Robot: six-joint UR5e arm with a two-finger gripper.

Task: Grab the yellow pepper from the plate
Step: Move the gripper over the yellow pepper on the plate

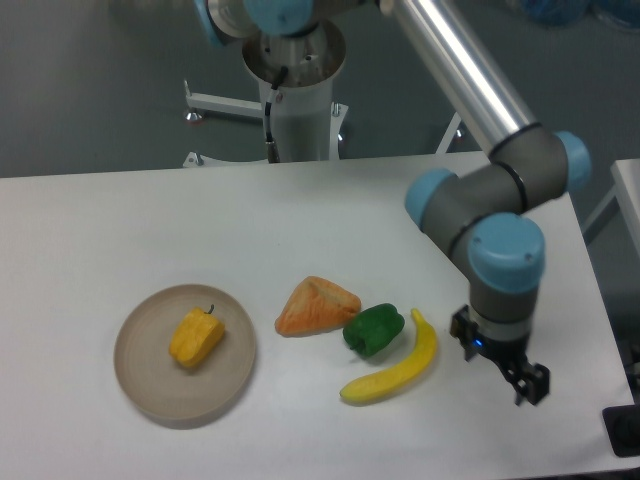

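The yellow pepper [196,338] lies near the centre of the beige plate [150,385], its dark stem pointing up toward the far side. My gripper [528,386] hangs over the table at the right, far from the plate and to the right of the banana. Its dark fingers are small and seen from the side, so whether they are apart is not clear. Nothing shows between them.
An orange wedge-shaped lump [316,305], a green pepper [374,329] and a long yellow banana [398,363] lie in a row between the plate and my gripper. The arm's silver link [458,66] slants over the back right of the table. The table's right edge is near the gripper.
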